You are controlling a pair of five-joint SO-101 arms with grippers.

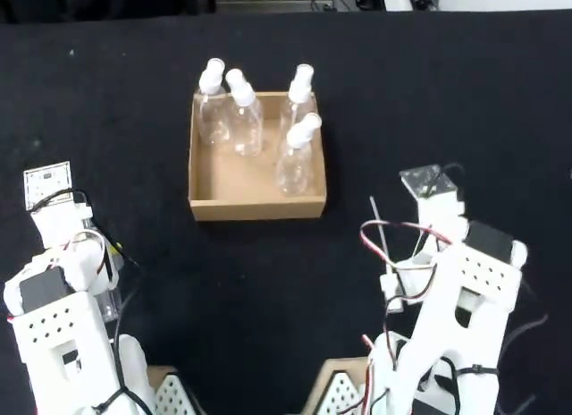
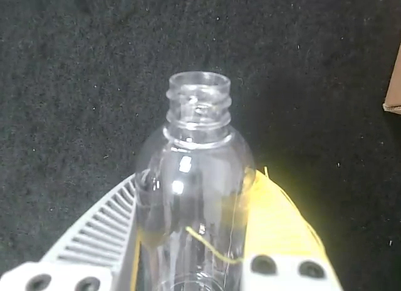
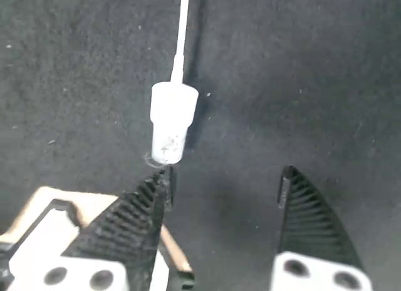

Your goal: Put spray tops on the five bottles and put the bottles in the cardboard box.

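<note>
While left end effector (image 2: pixel 195 178) clasps clear capless bottle (image 2: pixel 198 140), right end effector (image 3: pixel 225 175) gapes beside white spray top (image 3: pixel 172 118)

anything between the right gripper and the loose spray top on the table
Nothing visible. The spray top lies on bare black cloth just past the right gripper, whose fingers are open, close to one fingertip.

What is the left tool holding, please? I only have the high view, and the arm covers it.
Observer: The left tool is shut on a clear bottle whose threaded neck is bare and uncapped.
Operator: Thank you. What lies by the right arm?
Observer: A loose spray top lies on the black mat just ahead of the right tool.
Operator: Is that tool open?
Observer: Yes, open, with one finger tip beside the cap.
</note>
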